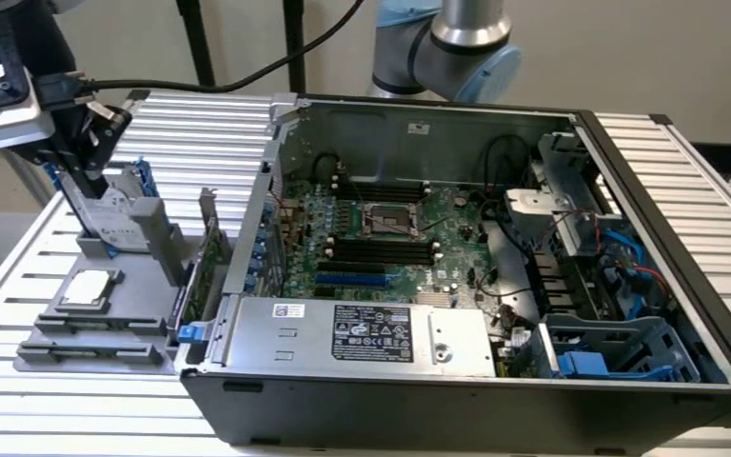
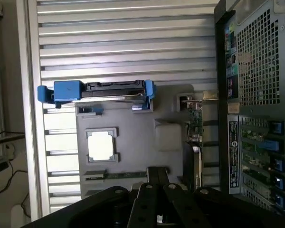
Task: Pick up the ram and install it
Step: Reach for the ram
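Observation:
My gripper (image 1: pixel 84 186) hangs above the grey holder tray (image 1: pixel 149 295) on the exterior view's left, well clear of it. In the wrist view its fingers (image 2: pixel 156 175) are pressed together with nothing between them. Just beside the fingertips in that view, a thin dark strip lies in a slot of the tray (image 2: pixel 133 142); this looks like the ram (image 2: pixel 116 175). The open computer case (image 1: pixel 467 381) lies on the exterior view's right, its motherboard showing several long black slots (image 1: pixel 379 249).
On the tray stand a silver hard drive in a blue frame (image 1: pixel 114 221) (image 2: pixel 102 91), a square processor chip (image 1: pixel 88 288) (image 2: pixel 102 145) and an upright expansion card (image 1: pixel 207 259) (image 2: pixel 195 137). The case's silver power supply (image 1: pixel 365 333) sits near its front. The table is ribbed aluminium (image 1: pixel 201 124).

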You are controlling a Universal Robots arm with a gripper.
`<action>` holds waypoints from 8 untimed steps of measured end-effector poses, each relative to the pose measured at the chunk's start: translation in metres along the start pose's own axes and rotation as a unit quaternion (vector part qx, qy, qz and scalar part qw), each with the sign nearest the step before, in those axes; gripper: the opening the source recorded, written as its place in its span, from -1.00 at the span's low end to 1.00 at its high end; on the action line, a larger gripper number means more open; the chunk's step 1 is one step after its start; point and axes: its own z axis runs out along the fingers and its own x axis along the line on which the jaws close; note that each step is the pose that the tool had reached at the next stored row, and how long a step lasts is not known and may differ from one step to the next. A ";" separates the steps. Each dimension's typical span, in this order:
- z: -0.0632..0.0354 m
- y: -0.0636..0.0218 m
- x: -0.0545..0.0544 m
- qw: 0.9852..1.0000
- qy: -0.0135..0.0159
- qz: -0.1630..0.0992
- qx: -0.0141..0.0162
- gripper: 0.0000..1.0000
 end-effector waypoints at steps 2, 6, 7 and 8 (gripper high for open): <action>0.0016 -0.0040 0.003 1.000 0.000 0.000 0.000 -0.79; 0.0047 -0.0143 0.007 1.000 0.000 0.000 0.000 -0.79; 0.0055 -0.0171 0.009 1.000 0.000 0.000 0.000 -0.79; 0.0062 -0.0199 0.010 1.000 0.000 0.000 0.000 -0.79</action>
